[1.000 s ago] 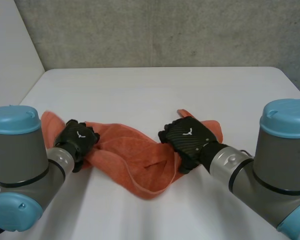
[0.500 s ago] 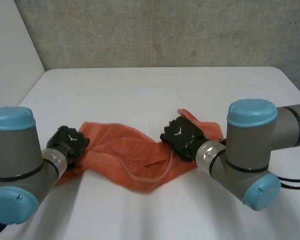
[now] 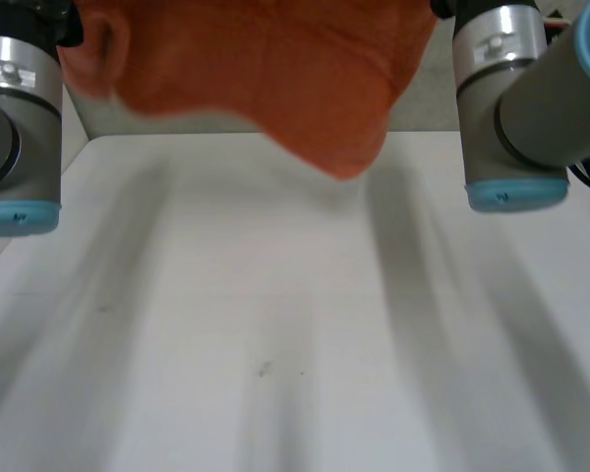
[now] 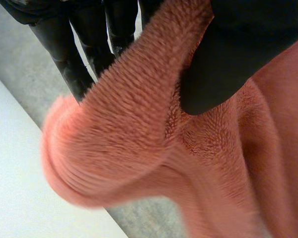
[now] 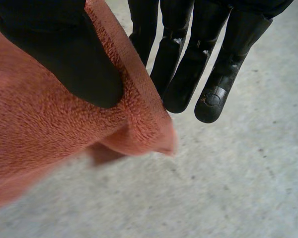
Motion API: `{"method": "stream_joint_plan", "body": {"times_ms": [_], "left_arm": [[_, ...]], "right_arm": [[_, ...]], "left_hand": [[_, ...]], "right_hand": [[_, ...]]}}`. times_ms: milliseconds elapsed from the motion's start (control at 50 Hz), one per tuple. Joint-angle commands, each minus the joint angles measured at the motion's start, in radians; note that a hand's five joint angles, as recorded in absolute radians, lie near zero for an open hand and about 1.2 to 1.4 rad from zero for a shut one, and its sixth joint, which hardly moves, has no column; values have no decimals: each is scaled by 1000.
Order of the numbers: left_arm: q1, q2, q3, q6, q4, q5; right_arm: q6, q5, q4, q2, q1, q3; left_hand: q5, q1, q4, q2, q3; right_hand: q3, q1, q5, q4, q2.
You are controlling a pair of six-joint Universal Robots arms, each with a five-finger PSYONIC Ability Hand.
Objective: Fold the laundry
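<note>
Whereas a second ago the towel (image 3: 275, 79) lies bunched on the table (image 3: 275, 344) under both hands, it now hangs in the air between the two raised arms, well clear of the tabletop; left arm (image 3: 15, 118) and right arm (image 3: 511, 108) are both up high, hands apart with the cloth slung between them.

Left hand (image 4: 228, 59) pinches the towel; its thumb presses a rolled edge against the fingers (image 4: 89, 44), which stand straight behind the cloth. Right hand (image 5: 64, 54) pinches too; thumb on top of the fabric, straight fingers (image 5: 208, 54) behind it, and a corner pokes out just past the thumb tip.

Judgement: lift step done, the towel is being opened out for a fresh lay-down; no fold made yet, so the task is early. The lower edge sags to a rounded point below and between the hands, nearer the right one, so it looks not fully spread; which corners are held I cannot tell for the left.

Material: orange terry, looped fuzzy pile, thick, soft and limp; the hem at the right thumb is flat and firmer. Hands are smooth matte black; the table is plain white and hard.
</note>
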Motion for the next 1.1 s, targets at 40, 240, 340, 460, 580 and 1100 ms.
{"method": "stream_joint_plan", "body": {"times_ms": [40, 240, 340, 460, 580, 1100], "left_arm": [[-18, 36, -378, -21, -18, 11], [-3, -74, -640, -26, -55, 8], [-6, -76, -649, -27, -227, 6], [-11, 20, -636, -27, -401, 15], [-9, 131, -582, -23, -449, 17], [204, -1, -359, -141, -786, 279]], "right_arm": [[16, -97, 75, -97, 1, 410], [20, -90, 238, -11, 7, 625], [28, -93, 237, 4, -3, 643], [28, -92, 237, -31, -3, 652], [29, -93, 232, -36, -3, 674], [28, -100, 178, -22, -3, 728]], "left_hand": [[265, 319, 205, 204, 211], [265, 319, 205, 204, 211], [265, 319, 205, 204, 211], [-154, -100, -214, -214, -207], [-524, -471, -585, -585, -578], [-521, -468, -582, -582, -575]], "right_hand": [[217, 442, 266, 207, 222], [217, 442, 266, 207, 222], [217, 442, 266, 207, 222], [217, 442, 266, 207, 222], [217, 442, 266, 207, 222], [217, 442, 266, 207, 222]]}}
